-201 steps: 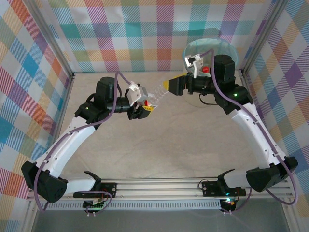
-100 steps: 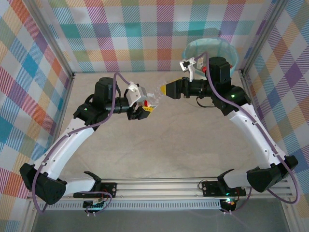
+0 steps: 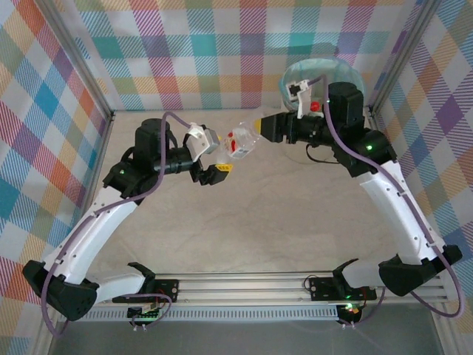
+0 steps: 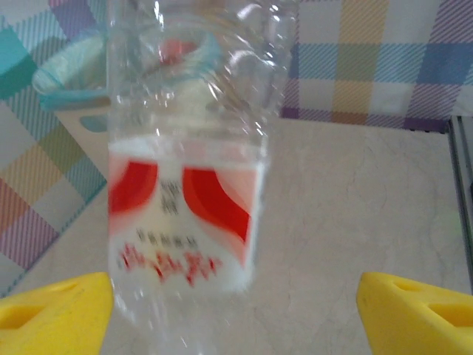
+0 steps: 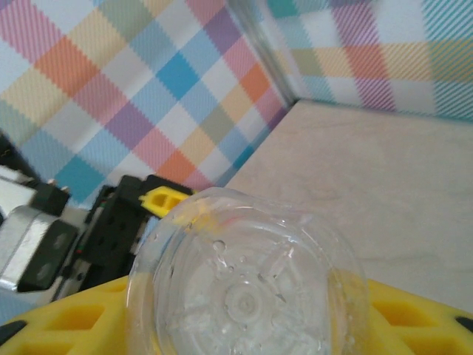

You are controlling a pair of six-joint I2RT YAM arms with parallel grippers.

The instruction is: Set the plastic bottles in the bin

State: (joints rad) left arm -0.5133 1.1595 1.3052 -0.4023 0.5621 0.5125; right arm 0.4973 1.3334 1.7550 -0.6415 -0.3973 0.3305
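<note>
One clear bottle (image 3: 240, 140) with a red label has just changed hands. The left gripper (image 3: 219, 157) was clamped on it a moment ago; now it stands wide open, drawn back, near the bottle but apart. The right gripper (image 3: 258, 130) has closed on the bottle's base end and holds it in the air between the arms. The handover looks finished; the carry remains. The bin (image 3: 294, 74) stands behind the right arm, with something red inside.
</note>
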